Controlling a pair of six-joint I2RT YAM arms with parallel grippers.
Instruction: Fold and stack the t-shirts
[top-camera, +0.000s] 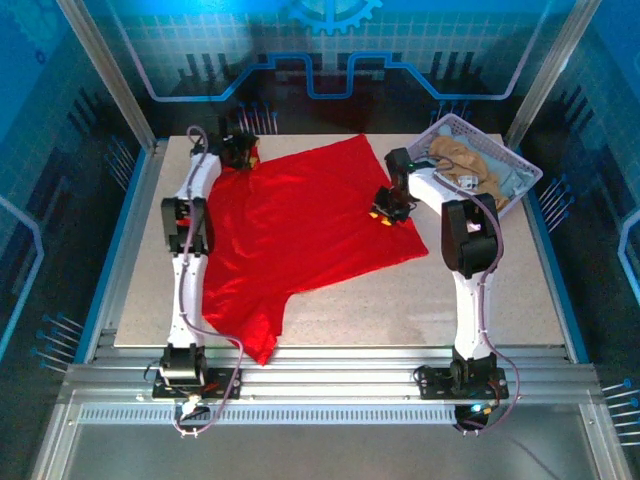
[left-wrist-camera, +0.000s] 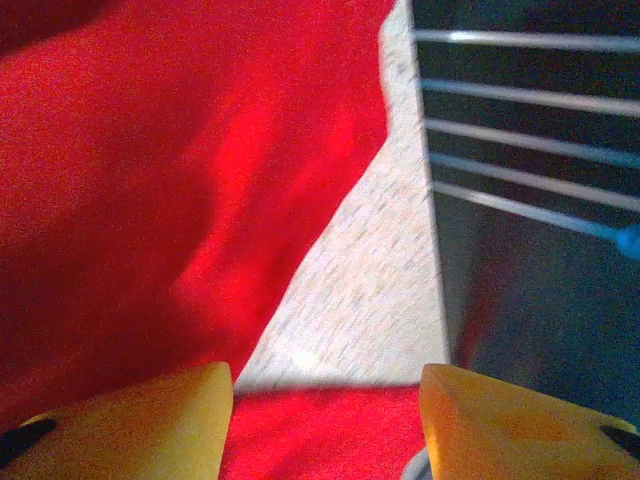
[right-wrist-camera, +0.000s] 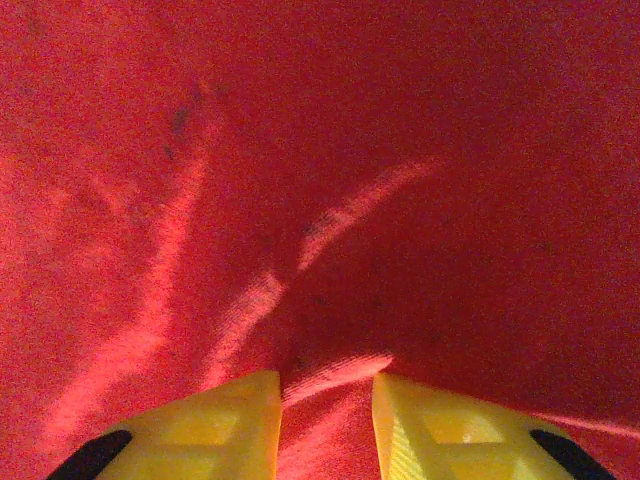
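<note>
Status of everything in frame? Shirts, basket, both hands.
red t-shirt: spread open on the table, not yet folded.
tan t-shirt: crumpled in the basket.
pale blue-grey t-shirt: crumpled in the basket, beside the tan one.
basket: upright at the far right corner.
left hand: open, over the red t-shirt's far left edge.
right hand: part open over a ridge of the red t-shirt.

A robot lab cell: blue tech-print panels (top-camera: 420, 50) with a gear (top-camera: 335, 12) at 12 o'clock wall the table (top-camera: 400, 310); aluminium rails (top-camera: 330, 385) at 6 o'clock.
</note>
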